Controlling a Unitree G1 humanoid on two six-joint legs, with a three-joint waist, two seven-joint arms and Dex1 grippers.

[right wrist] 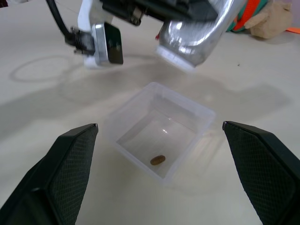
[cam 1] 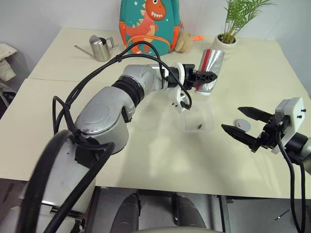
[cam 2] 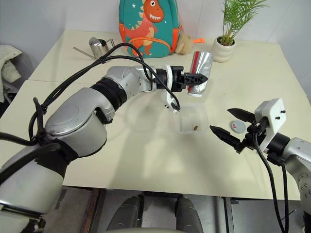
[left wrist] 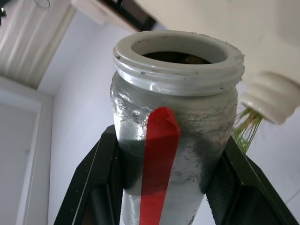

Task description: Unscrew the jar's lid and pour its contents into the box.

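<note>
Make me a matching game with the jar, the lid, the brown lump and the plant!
Things:
1. jar
2. lid
3. brown lump
4. plant

Places:
A. lying inside the clear box
B. at the table's far edge, in a white pot
C. held upside down by the left gripper
D. flat on the table by the right gripper

Pairs: 1-C, 2-D, 3-A, 4-B

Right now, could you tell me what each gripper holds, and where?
Left gripper clamps the jar around its body; right gripper holds nothing.
</note>
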